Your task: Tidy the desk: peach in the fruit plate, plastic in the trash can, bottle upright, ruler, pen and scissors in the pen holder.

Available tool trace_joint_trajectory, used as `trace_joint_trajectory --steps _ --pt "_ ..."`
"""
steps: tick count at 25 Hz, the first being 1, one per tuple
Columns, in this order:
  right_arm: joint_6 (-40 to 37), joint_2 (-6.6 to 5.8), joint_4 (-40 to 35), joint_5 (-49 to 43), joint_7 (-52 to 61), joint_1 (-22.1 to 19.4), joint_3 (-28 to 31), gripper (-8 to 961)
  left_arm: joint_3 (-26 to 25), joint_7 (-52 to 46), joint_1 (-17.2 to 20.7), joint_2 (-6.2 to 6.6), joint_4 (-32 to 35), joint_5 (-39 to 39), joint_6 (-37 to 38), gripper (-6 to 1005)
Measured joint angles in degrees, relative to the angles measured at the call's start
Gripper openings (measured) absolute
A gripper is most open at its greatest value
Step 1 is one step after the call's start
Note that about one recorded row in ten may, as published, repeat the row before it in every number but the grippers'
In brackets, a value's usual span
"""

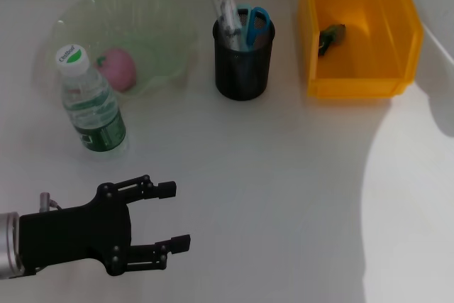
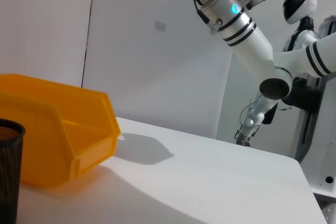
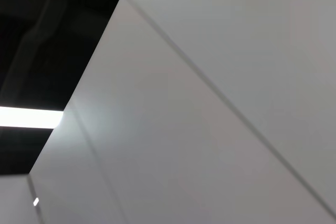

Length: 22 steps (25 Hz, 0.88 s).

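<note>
Left gripper (image 1: 174, 216) lower left of frame, my fingers spread, empty | bottle (image 1: 90, 101) upright just above it, thin slippery plastic, take mid-body | peach (image 1: 117, 69) in fruit plate (image 1: 163, 23) | scissors (image 1: 257, 23) in pen holder (image 1: 243, 69); pen probably too | plastic (image 1: 330, 37) in trash can (image 1: 355, 83) | white desk (image 1: 284, 196), pale wall | right gripper unseen.
</note>
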Motion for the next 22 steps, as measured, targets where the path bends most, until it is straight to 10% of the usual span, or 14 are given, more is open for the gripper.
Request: trace_joint_trajectory --steps 5,11,22 --pt "-9.1 -3.35 -1.2 -27.3 -5.1 -1.3 0.3 163 -0.2 0.0 0.0 0.14 0.0 0.0 0.5 815" --pt "-12.7 1.46 -8.2 -56.0 -14.2 -4.3 0.3 212 -0.4 -0.7 0.2 0.56 0.9 0.0 1.8 816" --pt "-12.4 2.96 -11.5 -67.0 -12.4 -4.8 -0.8 672 -0.5 -1.9 0.4 1.38 1.5 0.1 2.6 816"
